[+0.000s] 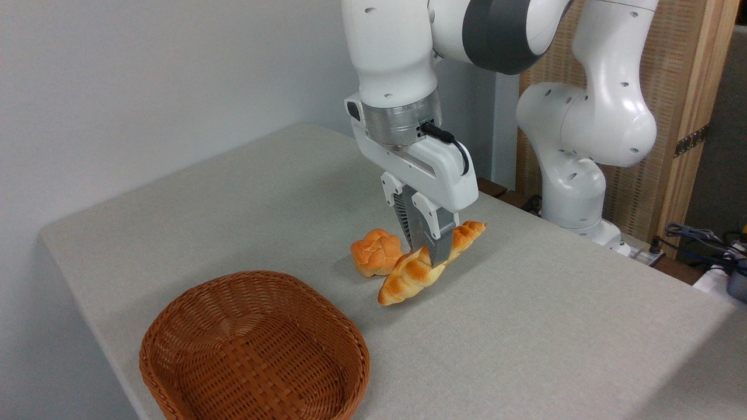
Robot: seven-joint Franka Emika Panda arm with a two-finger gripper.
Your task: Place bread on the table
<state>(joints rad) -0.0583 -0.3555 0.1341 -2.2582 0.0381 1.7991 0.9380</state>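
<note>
1. Fixed camera: a white arm reaches down from the top over a table (245,192) covered in grey-beige cloth.
2. The gripper (430,252) points straight down, its two fingers closed on the middle of the bread (411,274), a long braided golden loaf.
3. The bread lies tilted between the fingers, one pointed end low and toward the front left, the other higher toward the back right. Whether its low end touches the cloth cannot be told.
4. A small round roll (375,251) sits on the table just left of the bread.
5. A brown wicker basket (255,350) stands at the front left, apart from both.
</note>
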